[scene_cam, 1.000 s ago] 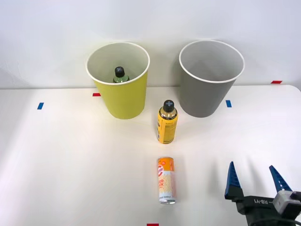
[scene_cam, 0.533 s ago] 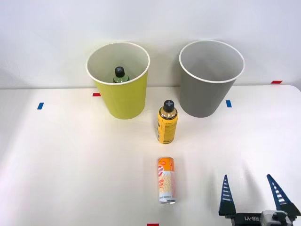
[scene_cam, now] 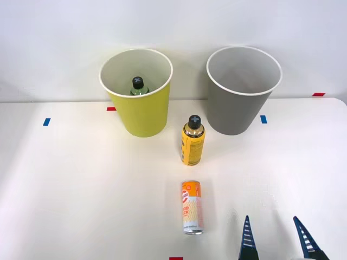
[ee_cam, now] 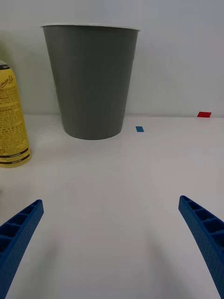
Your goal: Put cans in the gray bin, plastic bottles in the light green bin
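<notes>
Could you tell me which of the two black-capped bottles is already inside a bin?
The green bottle, standing in the light green bin. The yellow bottle stands on the table in front of the gap between the bins.

Tabletop (scene_cam: 81, 184): white, plain surface.
Wall (scene_cam: 173, 24): white, behind the tabletop.
Blue tape marks: one at the left (scene_cam: 46, 122), one at the right (scene_cam: 263, 119).
Red tape marks: far right (scene_cam: 319, 94), near edge (scene_cam: 175, 258), and one at the left (scene_cam: 111, 109).

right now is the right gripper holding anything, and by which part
Nothing is held: the right gripper is open and empty, its fingers spread above bare table.
</notes>
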Robot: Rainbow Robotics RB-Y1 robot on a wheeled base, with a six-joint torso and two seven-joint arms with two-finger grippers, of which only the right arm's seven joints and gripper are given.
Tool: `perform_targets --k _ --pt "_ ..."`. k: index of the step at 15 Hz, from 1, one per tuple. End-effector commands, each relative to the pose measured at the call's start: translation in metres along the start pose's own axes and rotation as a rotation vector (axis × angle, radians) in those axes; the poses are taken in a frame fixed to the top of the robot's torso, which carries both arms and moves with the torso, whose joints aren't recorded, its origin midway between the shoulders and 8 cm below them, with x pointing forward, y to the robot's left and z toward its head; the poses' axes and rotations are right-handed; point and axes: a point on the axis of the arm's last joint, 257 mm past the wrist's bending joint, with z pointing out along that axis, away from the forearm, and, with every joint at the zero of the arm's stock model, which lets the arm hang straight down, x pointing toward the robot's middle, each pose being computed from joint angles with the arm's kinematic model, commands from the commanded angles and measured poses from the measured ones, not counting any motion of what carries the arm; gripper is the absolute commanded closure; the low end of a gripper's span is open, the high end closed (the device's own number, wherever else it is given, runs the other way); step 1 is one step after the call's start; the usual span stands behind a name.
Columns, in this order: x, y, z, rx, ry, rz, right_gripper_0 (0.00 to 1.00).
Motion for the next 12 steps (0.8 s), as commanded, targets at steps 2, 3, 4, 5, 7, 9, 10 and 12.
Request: perform_targets --k 2,3,4,5,7,9,10,12 --pt "0.0091 0.0036 -0.0074 0.001 0.035 -0.014 0.0" --pt "0.0114 0.0035 -0.0074 0.003 0.044 -0.016 0.0" --pt "0.0121 0.0037 -0.0084 0.003 0.047 -0.017 0.0" --pt "0.0123 0.0049 -0.0089 0.002 0.049 -0.015 0.0" --pt "0.0127 0.0019 -0.0091 0.005 0.049 -0.021 0.0" --pt "0.0129 0.0012 -0.0093 0.005 0.05 -0.023 0.0" --pt "0.0129 0.0012 -0.0093 0.005 0.05 -0.023 0.0" --pt "0.0129 0.0012 -0.0093 0.005 0.05 -0.023 0.0"
